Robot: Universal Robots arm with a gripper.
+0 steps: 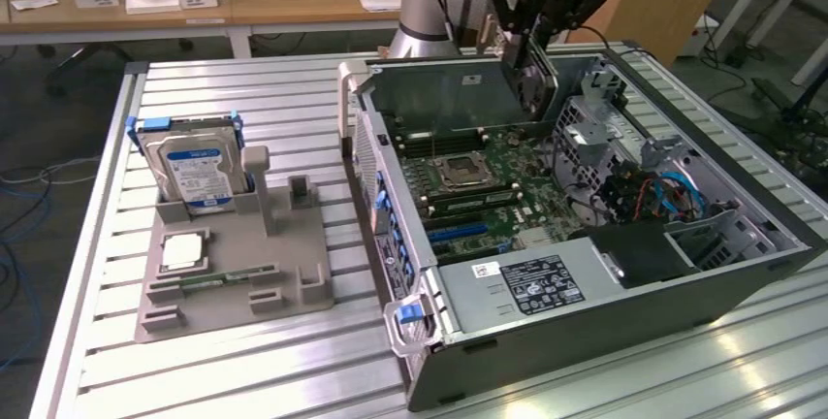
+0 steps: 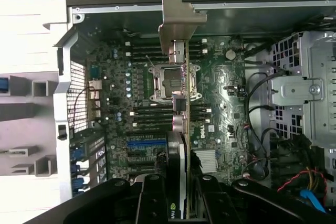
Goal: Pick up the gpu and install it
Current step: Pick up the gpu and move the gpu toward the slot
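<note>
My gripper (image 1: pixel 533 39) hangs over the far end of the open computer case (image 1: pixel 673 288), shut on the gpu (image 1: pixel 530 75). The thin dark card hangs on edge below the fingers, above the motherboard (image 1: pixel 479 177) and clear of it. In the wrist view the gpu (image 2: pixel 182 108) is edge-on, running from my black fingers (image 2: pixel 155 200) out to its silver bracket (image 2: pixel 178 19). It only appears to cross the processor socket (image 2: pixel 160 85) there. The blue expansion slot (image 2: pixel 147 142) is off to one side of the card, near the case's rear wall.
On the exterior view's left, a grey fixture (image 1: pixel 220 293) holds an upright blue-labelled hard drive (image 1: pixel 194 167), a square chip (image 1: pixel 181 249) and a slim memory stick (image 1: pixel 227 278). Inside the case are the power supply (image 1: pixel 530 283), a drive cage (image 2: pixel 310 93) and loose cables (image 1: pixel 647 191).
</note>
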